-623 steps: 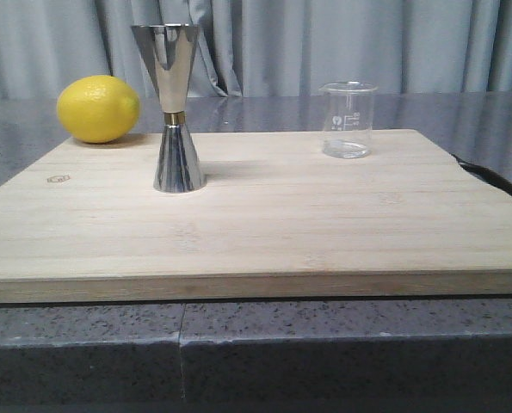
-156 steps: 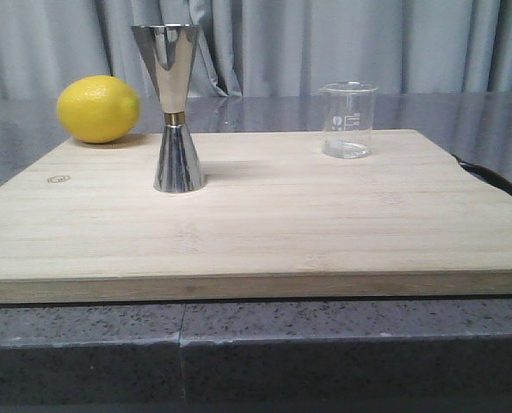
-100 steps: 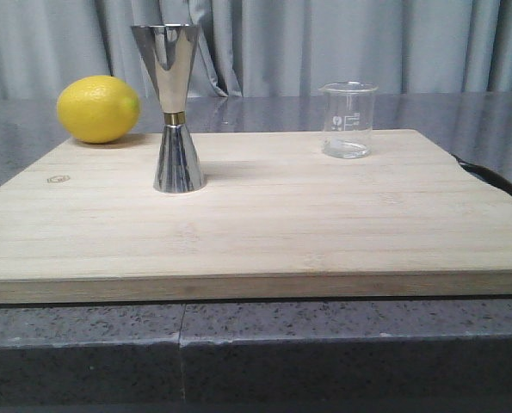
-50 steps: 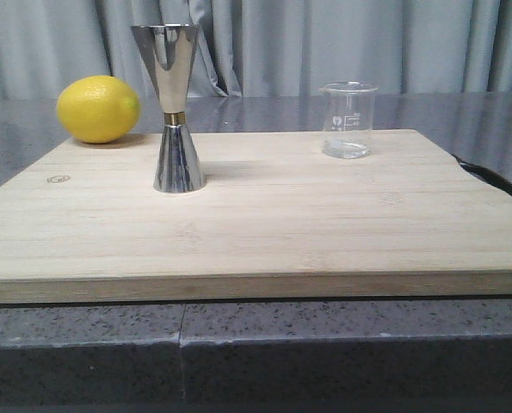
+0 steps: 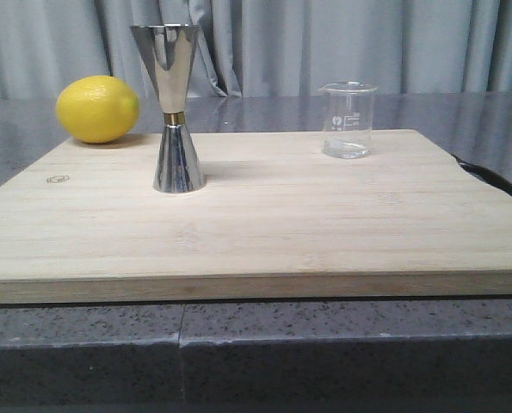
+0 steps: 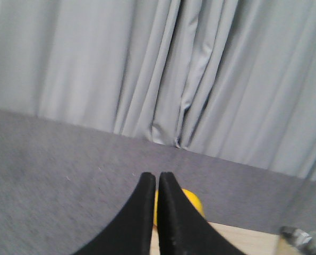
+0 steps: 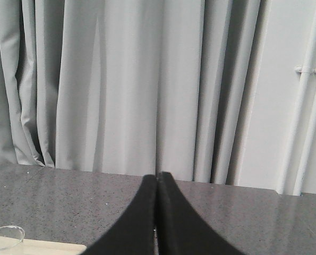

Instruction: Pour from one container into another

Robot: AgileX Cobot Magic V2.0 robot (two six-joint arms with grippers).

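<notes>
1. Nothing differs from the earlier front frames – same layout, no arm in the front view.
2. Glass beaker (image 5: 348, 119) stands upright on the wooden board (image 5: 264, 224), far right part, untouched; its rim also shows in the right wrist view (image 7: 5, 234).
3. Steel jigger (image 5: 173, 107) upright on the board's left part, well apart from the beaker.
4. Lemon (image 5: 98, 108) sits on the board's far left corner, near the jigger.
5. Left tool (image 6: 157, 180) – fingers pressed together, holding nothing, up in the air with the lemon (image 6: 192, 204) beyond the tips.
6. Right tool (image 7: 157, 179) – fingers closed tight, empty, facing the curtain (image 7: 120, 85).
</notes>
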